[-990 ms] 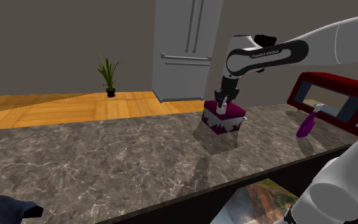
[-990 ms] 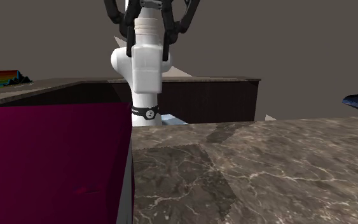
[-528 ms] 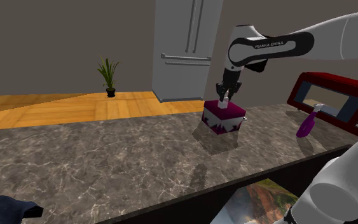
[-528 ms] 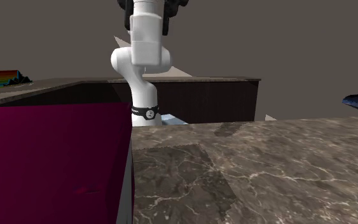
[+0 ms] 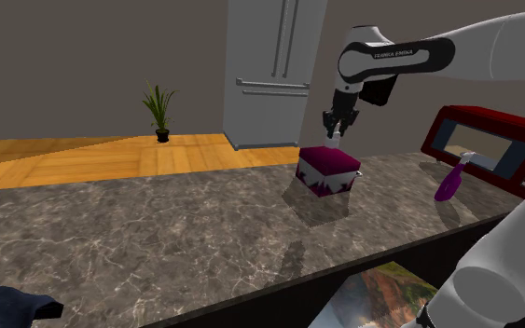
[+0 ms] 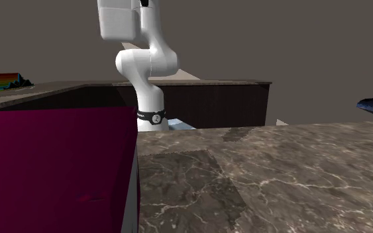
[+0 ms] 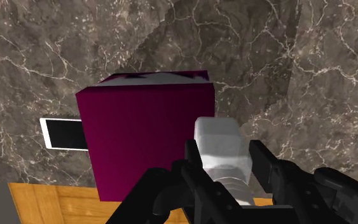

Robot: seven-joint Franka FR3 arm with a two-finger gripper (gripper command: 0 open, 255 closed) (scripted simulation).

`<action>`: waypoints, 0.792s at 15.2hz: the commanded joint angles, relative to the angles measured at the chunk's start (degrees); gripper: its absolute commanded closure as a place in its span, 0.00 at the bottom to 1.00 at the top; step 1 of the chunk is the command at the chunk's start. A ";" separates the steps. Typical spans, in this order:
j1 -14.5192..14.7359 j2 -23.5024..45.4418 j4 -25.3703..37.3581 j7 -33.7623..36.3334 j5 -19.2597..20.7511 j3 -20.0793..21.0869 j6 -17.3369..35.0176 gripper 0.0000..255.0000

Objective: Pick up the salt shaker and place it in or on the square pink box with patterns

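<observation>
In the shoulder view my gripper hangs above the far side of the magenta patterned box, which stands on the marble counter. It is shut on the white salt shaker, held clear of the box top. Seen from the wrist, the shaker is clasped between both black fingers, over one edge of the box. The second exterior view has the shaker's lower part at the top edge, with the box's plain side close up on that view's left.
A red appliance and a purple-handled tool sit at the shoulder view's right. Behind the counter stand a grey fridge and a potted plant. A dark cloth lies at the counter's near left corner.
The gripper has risen from just above the box top, carrying the shaker upward. In the second exterior view the shaker moved up and to the left.
</observation>
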State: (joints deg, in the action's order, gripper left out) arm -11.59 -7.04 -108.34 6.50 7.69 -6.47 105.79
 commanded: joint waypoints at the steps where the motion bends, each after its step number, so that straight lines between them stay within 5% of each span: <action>1: -0.83 2.95 3.61 -2.25 -0.41 -1.18 -0.40 1.00; 8: -4.72 14.18 18.19 -10.67 -3.21 -4.99 -3.05 1.00; 12: -4.73 13.93 14.80 -10.36 -3.09 -4.94 0.09 1.00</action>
State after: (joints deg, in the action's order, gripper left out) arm -16.28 6.84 -92.78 -3.84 4.61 -11.38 105.05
